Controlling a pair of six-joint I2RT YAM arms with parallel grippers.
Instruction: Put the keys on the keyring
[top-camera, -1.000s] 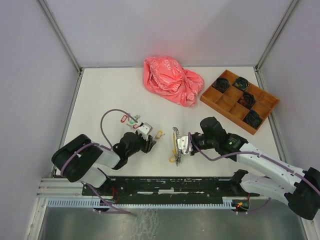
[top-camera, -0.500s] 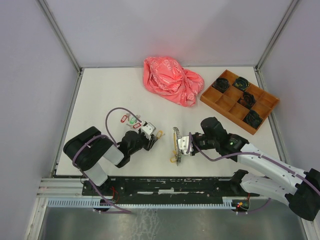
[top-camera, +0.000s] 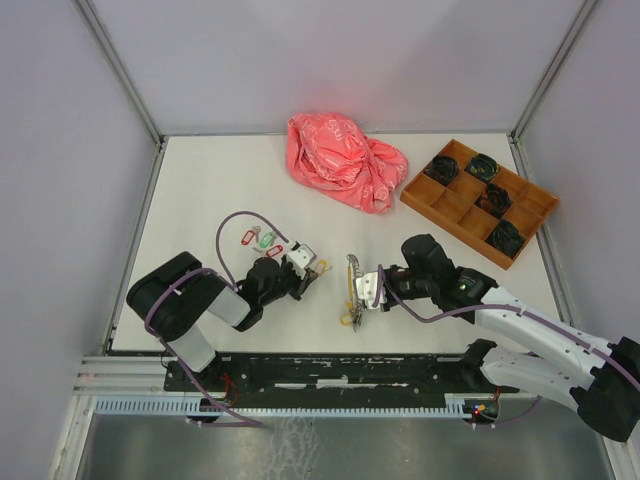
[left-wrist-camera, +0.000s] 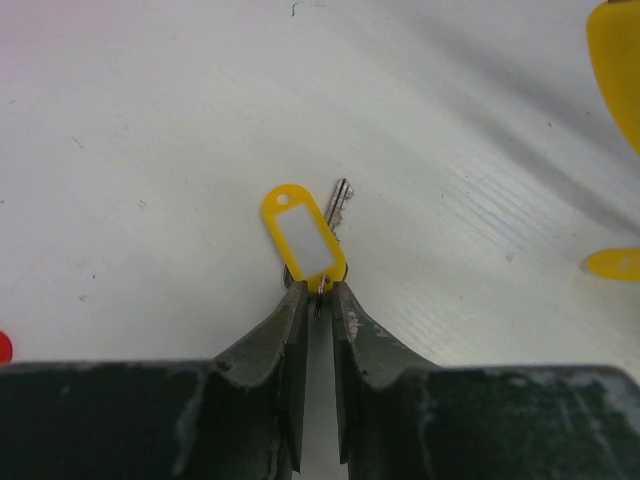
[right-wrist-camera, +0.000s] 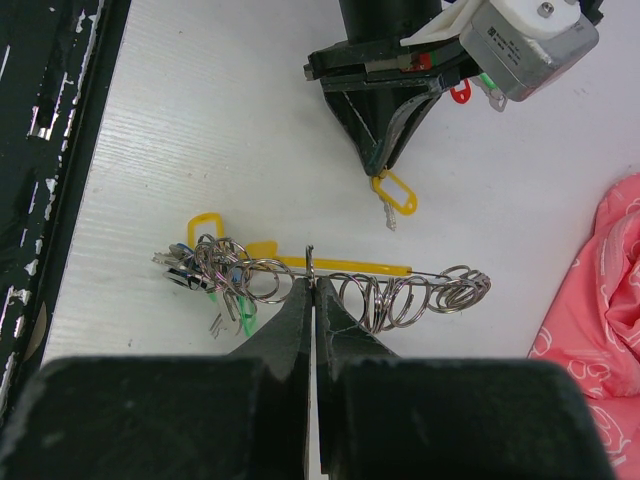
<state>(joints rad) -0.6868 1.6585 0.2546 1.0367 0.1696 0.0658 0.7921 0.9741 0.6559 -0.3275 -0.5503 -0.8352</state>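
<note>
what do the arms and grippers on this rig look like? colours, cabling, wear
Left arm: black shells, pale grey links. Right arm: white links, black joints, a small green light. A purple cable runs along each. Left gripper and right gripper: dark tapered fingers, scuffed pale. The left one carries a silver-white motor block.

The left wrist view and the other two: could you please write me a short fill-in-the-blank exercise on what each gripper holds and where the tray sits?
1. The left gripper's jaws are closing around the near end of a key with a ____ tag.
2. The right gripper is shut on the ____, not on a single key.
3. In the top view, the orange tray sits on the ____ side of the table.

Missing words: yellow; keyring; right.
</note>
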